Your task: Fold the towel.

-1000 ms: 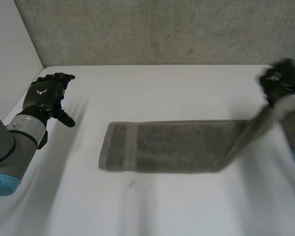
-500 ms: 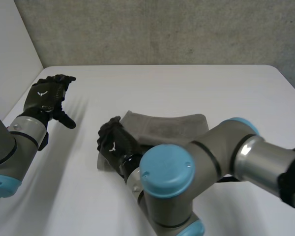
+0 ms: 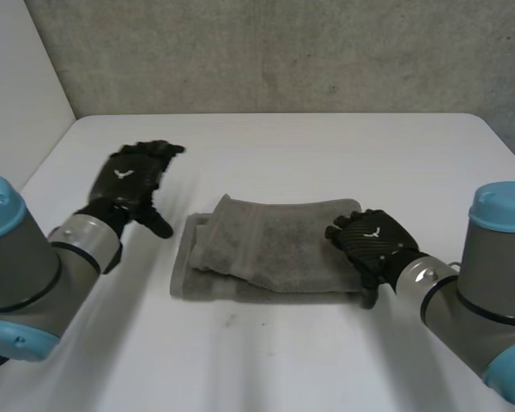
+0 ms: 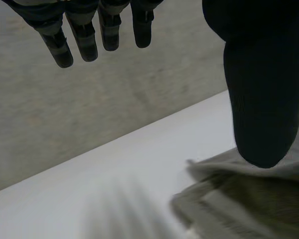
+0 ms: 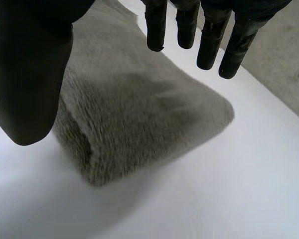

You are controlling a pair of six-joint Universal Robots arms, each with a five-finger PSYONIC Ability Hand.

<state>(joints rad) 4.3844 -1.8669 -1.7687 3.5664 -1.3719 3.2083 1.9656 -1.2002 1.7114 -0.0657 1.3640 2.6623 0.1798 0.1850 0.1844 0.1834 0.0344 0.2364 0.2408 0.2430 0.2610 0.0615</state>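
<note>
So the big change: a second ago the towel [image 3: 275, 249] is one long strip with its right end lifted by the right hand [image 3: 371, 242], and now that end is laid over onto the left half, so it sits as a doubled-up rectangle in the middle of the table [image 3: 283, 369]. The right hand is back over at the fold end, and in its wrist view the fingers are straight with the thumb apart, holding nothing, so it's let go. The left hand [image 3: 130, 182] has slid in closer, just beside the towel's left end, also open and not touching cloth. I'd call that one fold done. It's a bit sloppy though: the top layer sits skewed and the bottom layer peeks out at the left end and along the near edge, so probably some straightening or another fold left.
</note>
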